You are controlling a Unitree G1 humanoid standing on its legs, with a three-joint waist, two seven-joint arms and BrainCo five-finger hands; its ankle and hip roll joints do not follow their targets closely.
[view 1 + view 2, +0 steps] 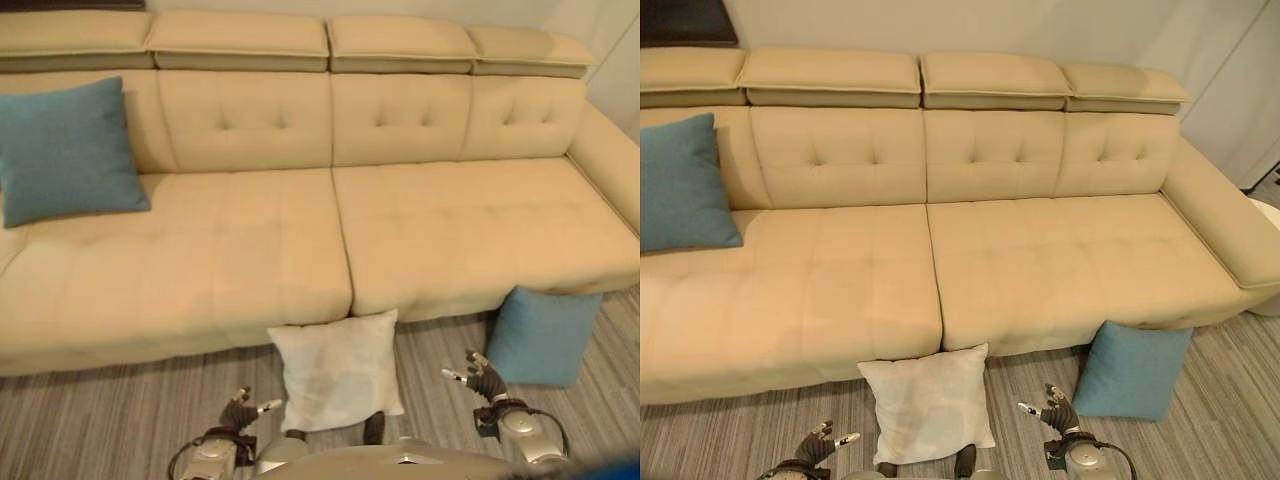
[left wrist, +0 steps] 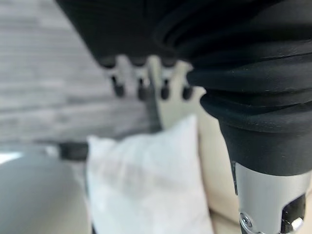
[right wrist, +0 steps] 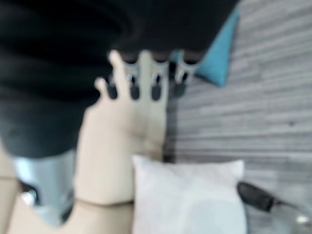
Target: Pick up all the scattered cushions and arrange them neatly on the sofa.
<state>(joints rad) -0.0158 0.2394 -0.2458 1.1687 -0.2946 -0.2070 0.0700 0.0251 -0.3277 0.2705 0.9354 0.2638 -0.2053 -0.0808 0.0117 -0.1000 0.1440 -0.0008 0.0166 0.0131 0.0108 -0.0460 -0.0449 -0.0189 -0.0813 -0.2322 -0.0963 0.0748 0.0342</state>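
We see a white cushion (image 1: 339, 370) propped on the striped floor (image 1: 120, 420) against the front of the beige sofa (image 1: 400, 230), at about 6 o'clock. A blue cushion (image 1: 543, 337) leans against the sofa front at 4 o'clock, and a second blue cushion (image 1: 68, 150) rests on the seat at 10 o'clock, against the backrest. Our left hand (image 1: 240, 412) hovers just left of the white cushion, our right hand (image 1: 483, 379) between the white and blue floor cushions; both have relaxed fingers and hold nothing.
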